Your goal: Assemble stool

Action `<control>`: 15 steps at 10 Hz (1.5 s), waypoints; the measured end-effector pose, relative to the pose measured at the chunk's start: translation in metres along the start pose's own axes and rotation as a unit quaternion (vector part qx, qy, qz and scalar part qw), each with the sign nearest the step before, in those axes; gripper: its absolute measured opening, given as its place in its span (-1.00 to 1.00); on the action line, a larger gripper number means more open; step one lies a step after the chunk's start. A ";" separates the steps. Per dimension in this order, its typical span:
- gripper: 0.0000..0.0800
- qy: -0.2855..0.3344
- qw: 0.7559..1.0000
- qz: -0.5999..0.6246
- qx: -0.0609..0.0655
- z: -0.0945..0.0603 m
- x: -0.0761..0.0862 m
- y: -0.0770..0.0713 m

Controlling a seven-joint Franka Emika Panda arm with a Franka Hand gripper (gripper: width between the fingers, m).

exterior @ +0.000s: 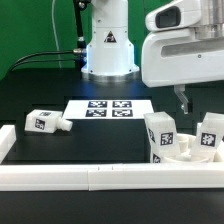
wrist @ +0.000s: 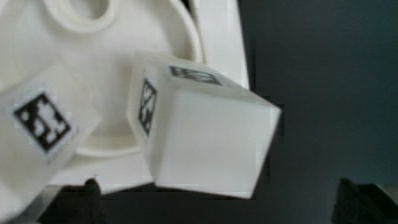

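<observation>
The stool's round white seat [exterior: 186,156] lies at the exterior view's right, against the front rail. Two stubby legs stand up from it, one [exterior: 160,134] on its left and one [exterior: 210,136] on its right, both with square tags. A third leg [exterior: 45,122] lies loose at the exterior view's left. My gripper [exterior: 182,104] hangs beside the seat, by the right upright leg. In the wrist view, the gripper [wrist: 222,205] is open and empty. Its dark fingertips [wrist: 80,200] stand wide apart, above a tagged leg [wrist: 205,135] and the black table.
The marker board [exterior: 110,106] lies in the middle of the black table, in front of the robot base [exterior: 108,50]. A long white rail [exterior: 100,176] runs along the front edge, and a shorter one [exterior: 6,142] stands at the exterior view's left.
</observation>
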State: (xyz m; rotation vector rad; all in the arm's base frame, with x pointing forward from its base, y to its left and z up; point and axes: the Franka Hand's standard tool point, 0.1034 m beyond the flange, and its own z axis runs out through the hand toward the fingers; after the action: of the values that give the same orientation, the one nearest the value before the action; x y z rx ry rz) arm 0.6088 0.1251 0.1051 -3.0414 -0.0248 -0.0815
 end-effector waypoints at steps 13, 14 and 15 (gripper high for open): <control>0.57 -0.081 0.850 -0.517 -0.057 0.036 -0.014 0.007; 0.57 -0.081 0.853 -0.513 -0.057 0.036 -0.014 0.007; 0.14 -0.080 0.866 -0.490 -0.059 0.037 -0.014 0.007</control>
State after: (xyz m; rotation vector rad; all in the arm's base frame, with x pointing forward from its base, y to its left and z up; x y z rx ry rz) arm 0.5967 0.1210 0.0671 -2.7727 -1.5951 0.1011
